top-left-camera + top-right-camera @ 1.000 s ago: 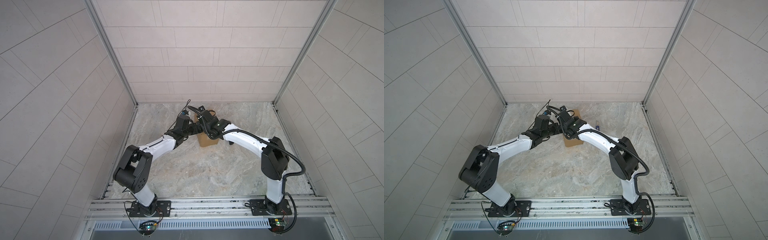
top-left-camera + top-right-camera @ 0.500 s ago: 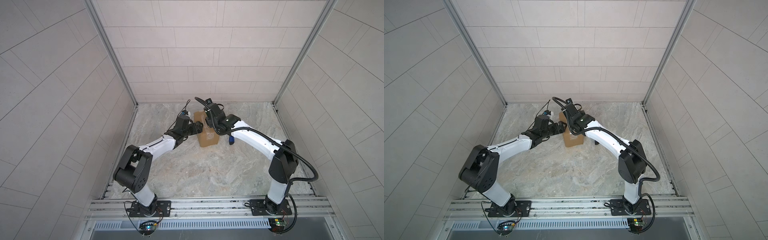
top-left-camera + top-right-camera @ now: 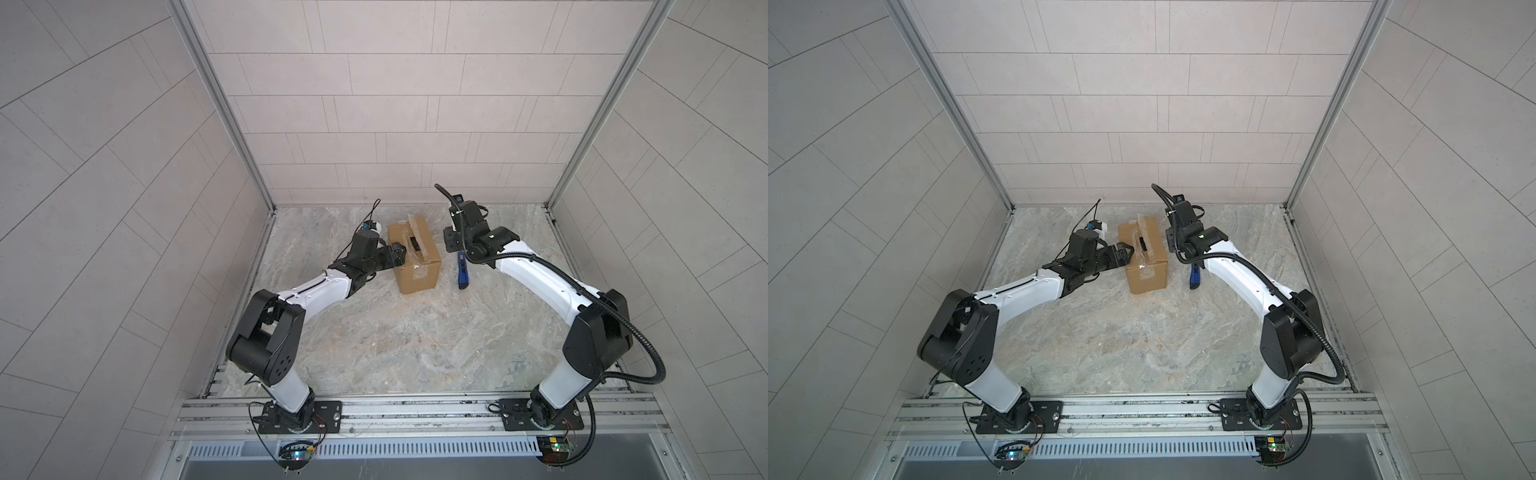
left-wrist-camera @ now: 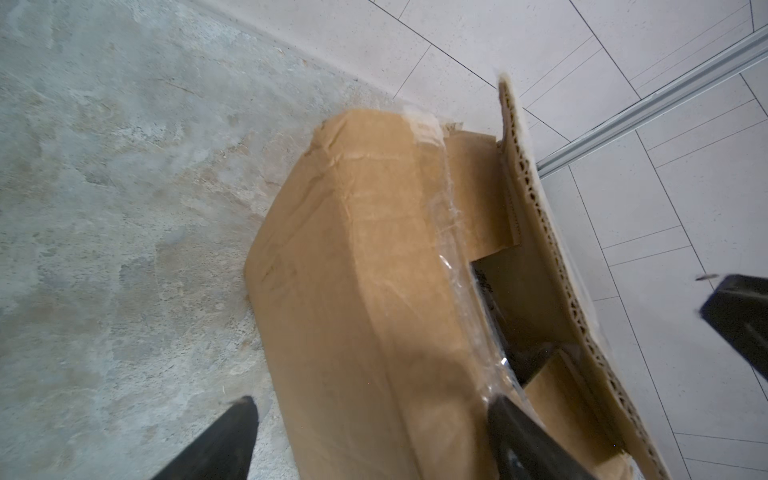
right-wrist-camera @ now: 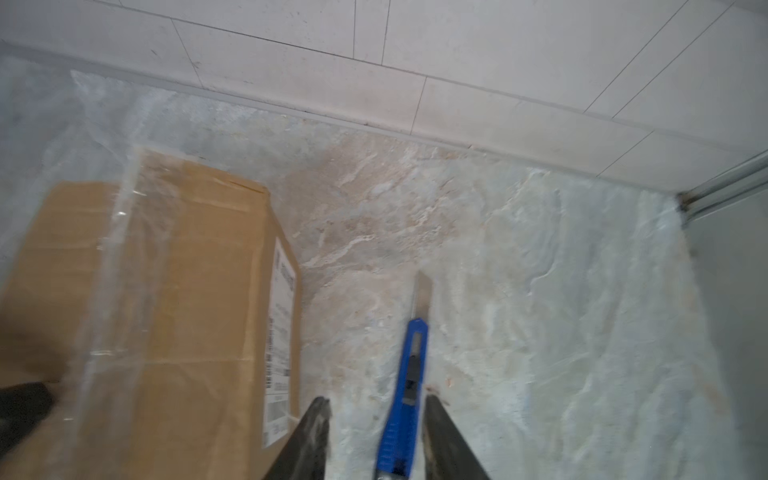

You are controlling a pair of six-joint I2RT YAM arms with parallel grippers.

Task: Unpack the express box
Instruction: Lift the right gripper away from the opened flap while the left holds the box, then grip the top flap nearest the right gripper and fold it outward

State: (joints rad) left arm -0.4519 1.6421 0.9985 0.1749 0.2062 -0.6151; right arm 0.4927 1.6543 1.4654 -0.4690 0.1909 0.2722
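— Between the fingertips of the right gripper (image 5: 376,401), what shows?
— A blue knife (image 5: 409,365), flat on the table (image 5: 540,291), blade out. The jaws stand apart on either side and pinch nothing.
— And the left gripper (image 4: 372,401)?
— Spread wide over the left upper edge of the box (image 4: 353,270): one finger (image 4: 224,440) outside the wall, the other at the taped seam, gripping nothing.
— Where does the box sit?
— Toward the back of the table, between the two grippers, the knife just beside it.
— Which step is this?
— Cutting looks finished; opening comes next. One gripper likely must steady the box while the other folds back the flaps and reaches in.
— How does the box look?
— Plain brown cardboard with a white label (image 5: 284,332) facing the knife. Clear tape (image 4: 453,232) clings along the split seam, one flap (image 4: 536,232) stands up, and a dark gap (image 4: 494,299) hides the contents.
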